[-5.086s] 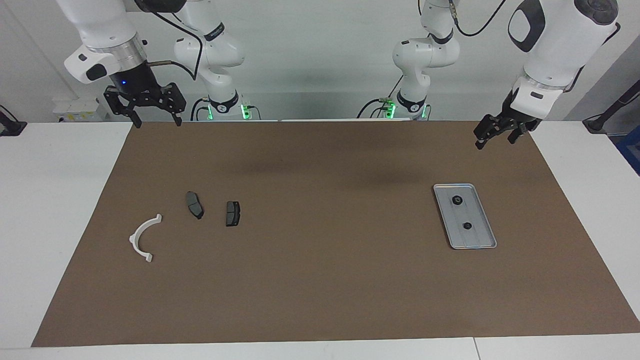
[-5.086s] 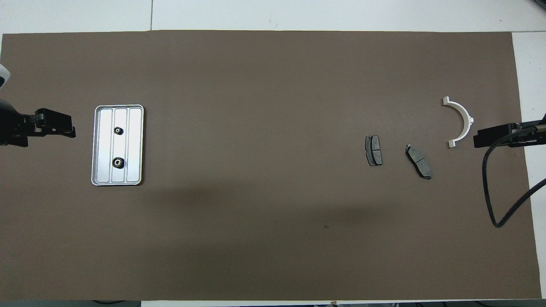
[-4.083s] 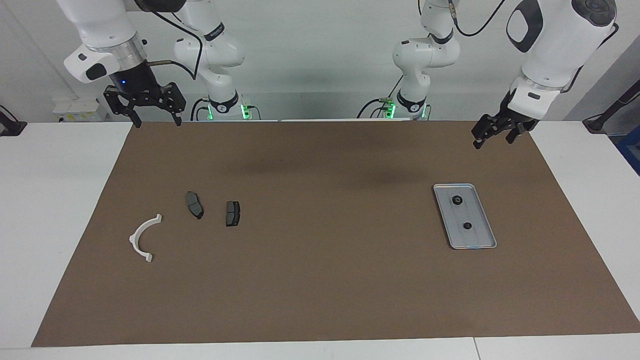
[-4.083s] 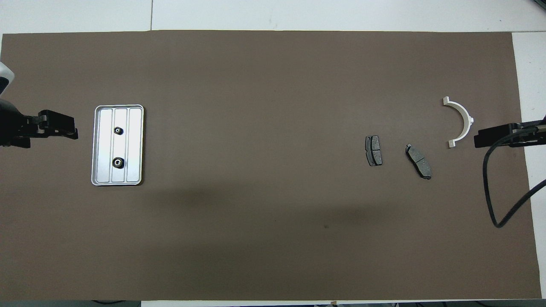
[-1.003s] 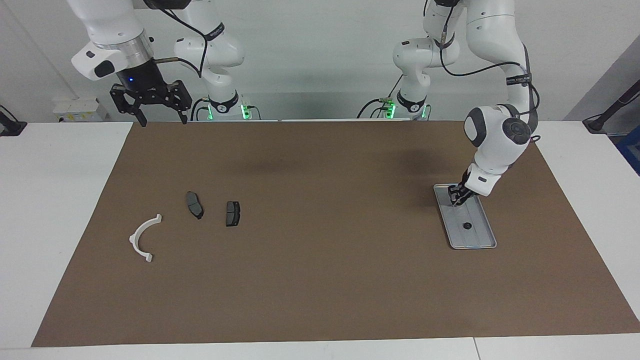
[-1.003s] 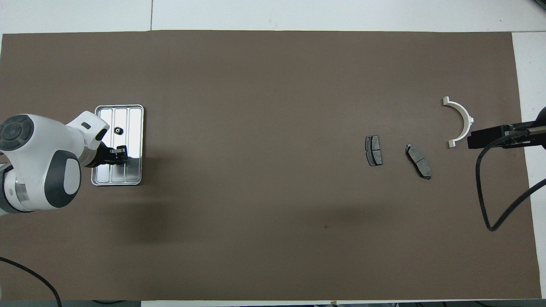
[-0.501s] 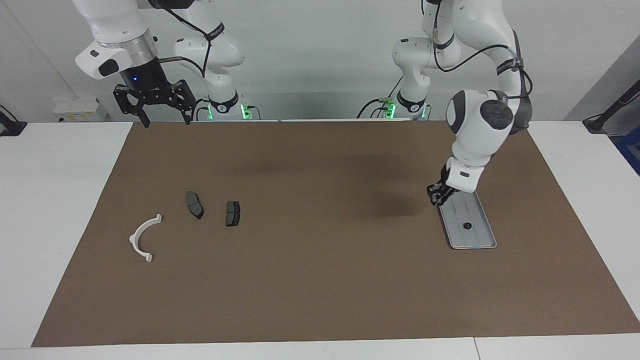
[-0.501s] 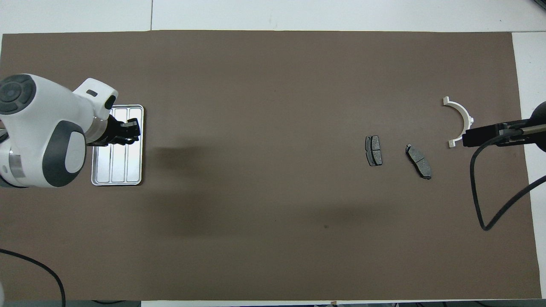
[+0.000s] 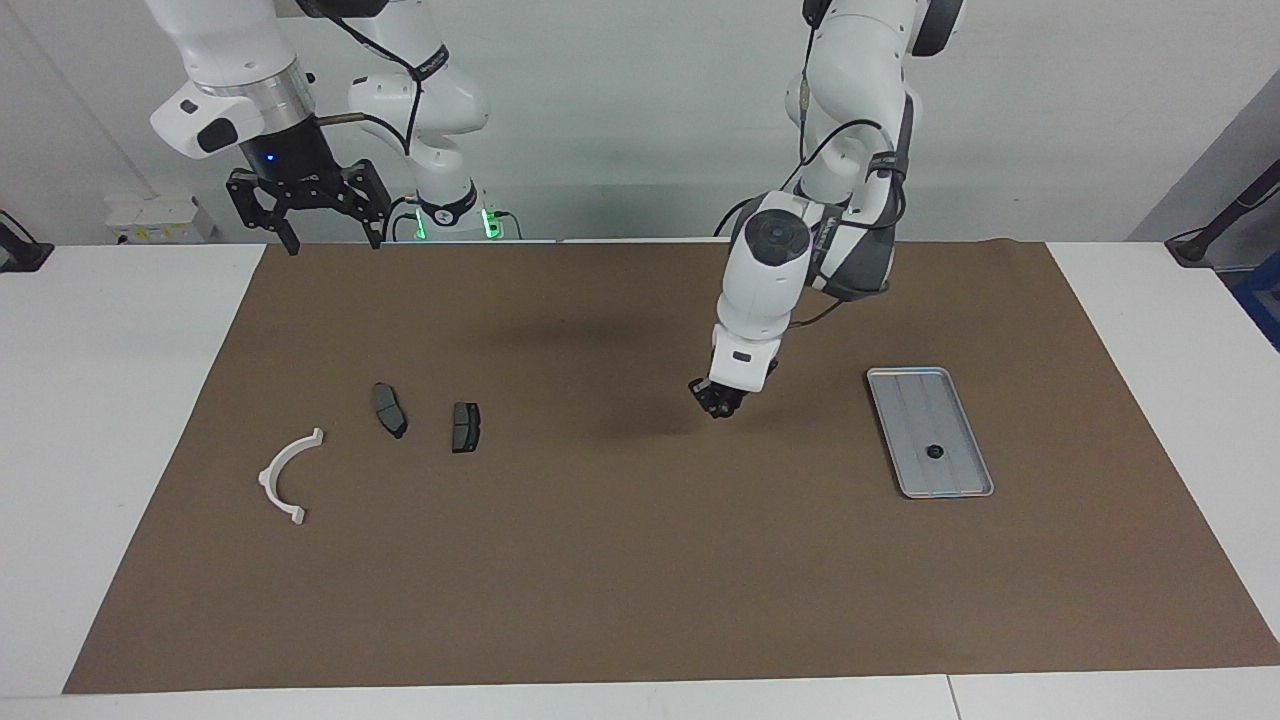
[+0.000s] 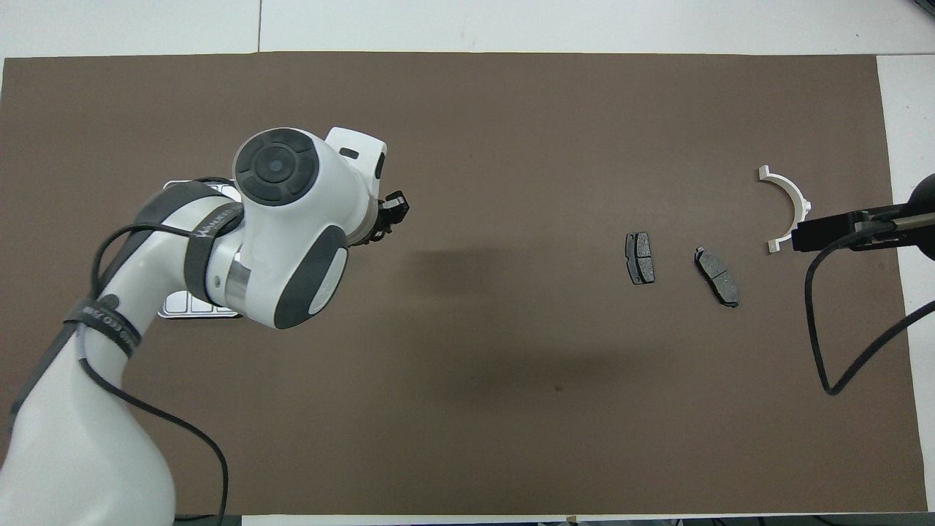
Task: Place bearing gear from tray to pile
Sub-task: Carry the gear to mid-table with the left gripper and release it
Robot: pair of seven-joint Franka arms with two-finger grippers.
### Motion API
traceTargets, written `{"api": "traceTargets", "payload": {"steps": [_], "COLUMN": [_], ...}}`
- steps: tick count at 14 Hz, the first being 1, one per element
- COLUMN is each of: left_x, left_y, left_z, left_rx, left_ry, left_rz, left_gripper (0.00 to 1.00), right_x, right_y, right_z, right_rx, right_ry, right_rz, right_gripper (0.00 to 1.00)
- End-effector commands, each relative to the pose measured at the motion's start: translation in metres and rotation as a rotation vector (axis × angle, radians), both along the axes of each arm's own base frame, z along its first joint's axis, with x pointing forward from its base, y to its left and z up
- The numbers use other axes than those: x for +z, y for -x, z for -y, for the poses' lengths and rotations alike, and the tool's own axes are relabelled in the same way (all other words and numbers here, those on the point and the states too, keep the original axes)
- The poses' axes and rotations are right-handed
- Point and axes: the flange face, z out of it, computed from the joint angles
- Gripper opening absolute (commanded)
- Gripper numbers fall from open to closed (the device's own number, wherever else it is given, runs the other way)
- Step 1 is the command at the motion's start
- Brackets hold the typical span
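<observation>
1. One bearing gear [image 9: 719, 408], as I judge it, sits pinched in the left hand [image 9: 718, 400]: the fingers are drawn narrow around a small dark thing, up in the air over bare brown mat [image 9: 640, 560], between the tray [image 9: 915, 400] and the pile
2. From that hand the pile lies toward the right arm's end of the counter [image 9: 120, 400], so your move is a plain sideways carry along the mat
3. First on that line is one dark pad [image 9: 464, 427], then the other pad [image 9: 390, 410], then the white bracket [image 9: 285, 475]; both pads lie with their long axis roughly pointing away from the robots
4. Nothing stands on the mat between hand and pile; take care only to set down beside the pads and not on them, since a round gear may roll
5. A second gear [image 9: 935, 451] lies in the tray, at its end farther from the robots
6. Your right hand [image 9: 305, 215] waits spread wide above the mat's short edge, closer to the pile but holding nothing
</observation>
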Motion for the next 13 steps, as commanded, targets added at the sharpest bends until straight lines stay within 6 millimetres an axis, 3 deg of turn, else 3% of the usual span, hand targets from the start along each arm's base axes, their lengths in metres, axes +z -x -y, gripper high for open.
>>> {"api": "traceTargets", "payload": {"steps": [1, 11, 13], "left_x": [-0.034, -0.063, -0.064], "left_y": [-0.001, 0.018, 0.019], "left_z": [0.000, 0.006, 0.005], "left_rx": [0.017, 0.013, 0.013], "left_ry": [-0.017, -0.028, -0.029], "left_rz": [0.014, -0.007, -0.008], "left_gripper": [0.06, 0.06, 0.07], "right_x": [0.000, -0.014, -0.019], "right_y": [0.004, 0.014, 0.015], "right_z": [-0.008, -0.014, -0.030], "right_rx": [-0.004, -0.125, -0.171], "right_ry": [-0.014, -0.047, -0.049], "right_rz": [0.011, -0.032, -0.042], "right_gripper": [1.00, 1.00, 1.00]}}
